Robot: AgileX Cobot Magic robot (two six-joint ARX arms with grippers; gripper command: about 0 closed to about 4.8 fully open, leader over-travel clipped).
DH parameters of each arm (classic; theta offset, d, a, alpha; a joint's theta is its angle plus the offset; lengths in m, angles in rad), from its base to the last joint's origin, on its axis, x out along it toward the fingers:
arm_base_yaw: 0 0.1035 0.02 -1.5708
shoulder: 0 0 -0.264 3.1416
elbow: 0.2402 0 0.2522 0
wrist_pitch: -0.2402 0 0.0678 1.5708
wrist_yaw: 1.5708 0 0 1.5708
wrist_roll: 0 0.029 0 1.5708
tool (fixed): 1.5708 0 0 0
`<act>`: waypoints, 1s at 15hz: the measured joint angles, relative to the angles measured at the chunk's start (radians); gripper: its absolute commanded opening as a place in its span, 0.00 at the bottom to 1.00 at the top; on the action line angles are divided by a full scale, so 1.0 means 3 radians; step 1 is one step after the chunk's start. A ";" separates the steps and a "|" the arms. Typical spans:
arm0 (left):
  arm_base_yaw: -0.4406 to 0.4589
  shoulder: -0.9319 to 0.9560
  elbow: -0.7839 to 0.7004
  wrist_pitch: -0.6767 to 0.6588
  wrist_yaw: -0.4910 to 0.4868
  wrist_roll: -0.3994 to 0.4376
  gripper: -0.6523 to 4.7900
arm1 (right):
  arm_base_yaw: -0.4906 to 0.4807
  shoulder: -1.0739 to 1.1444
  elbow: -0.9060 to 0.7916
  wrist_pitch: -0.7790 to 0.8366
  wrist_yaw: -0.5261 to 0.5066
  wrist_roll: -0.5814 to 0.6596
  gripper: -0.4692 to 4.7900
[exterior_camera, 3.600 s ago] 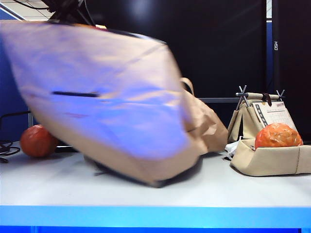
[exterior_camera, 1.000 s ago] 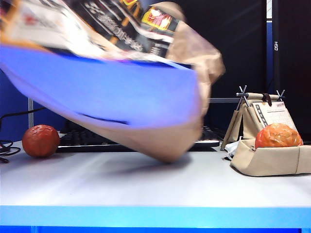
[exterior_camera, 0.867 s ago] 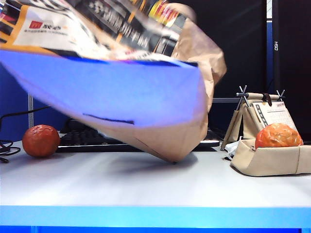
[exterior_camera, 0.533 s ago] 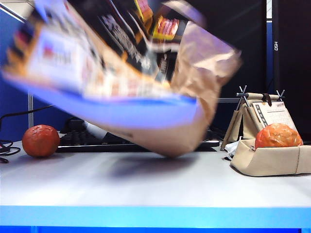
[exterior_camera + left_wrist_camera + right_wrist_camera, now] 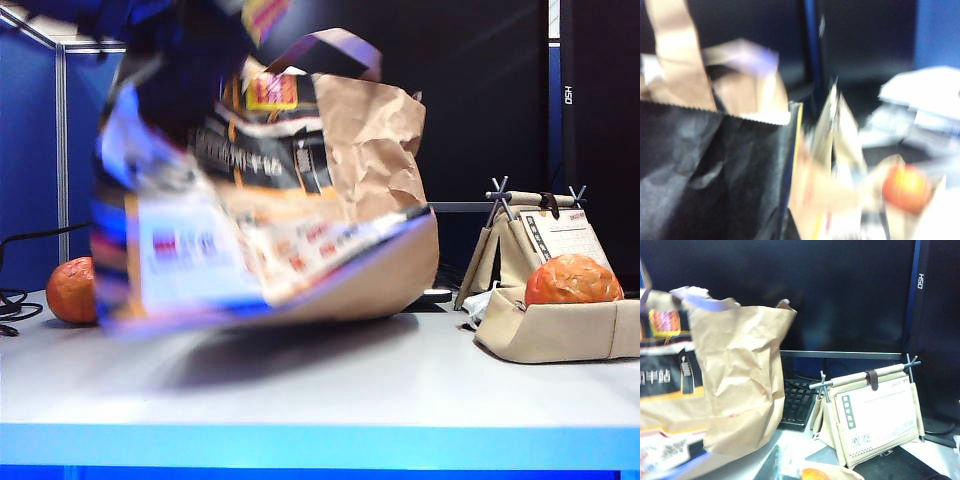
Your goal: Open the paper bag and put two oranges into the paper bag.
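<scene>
The paper bag (image 5: 270, 200), tipped and airborne earlier, now swings tilted beside the keyboard (image 5: 795, 405), gripped by the clamped left gripper; the right gripper, unseen, is closed, both oranges (image 5: 72, 290) (image 5: 572, 280) outside.

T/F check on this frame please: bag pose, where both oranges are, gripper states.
1. The large brown kraft paper bag with the printed face lies flat on the table. False: it is tilted, one bottom corner raised.
2. One round orange-red orange sits in the low beige fabric tray on the right. True.
3. The second orange is already inside the bag. False: it sits on the white table, left of the bag.
4. Both grippers are shut. True, though only the left gripper shows, blurred, in the exterior view.
5. A dark keyboard lies behind the bag. True.
</scene>
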 measured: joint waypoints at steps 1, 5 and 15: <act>-0.0014 0.0001 -0.0011 -0.0106 0.0004 0.0009 0.40 | 0.0000 0.0000 0.0000 0.0000 0.0000 -0.0001 0.08; -0.0076 0.0001 -0.0010 -0.0595 0.0014 0.0028 0.53 | 0.0000 0.0000 0.0000 0.0000 -0.0240 -0.0006 0.31; -0.0074 -0.0375 -0.0010 -0.1142 -0.0926 0.0109 0.76 | 0.0000 0.0000 0.0001 0.0231 -0.0388 -0.0010 0.45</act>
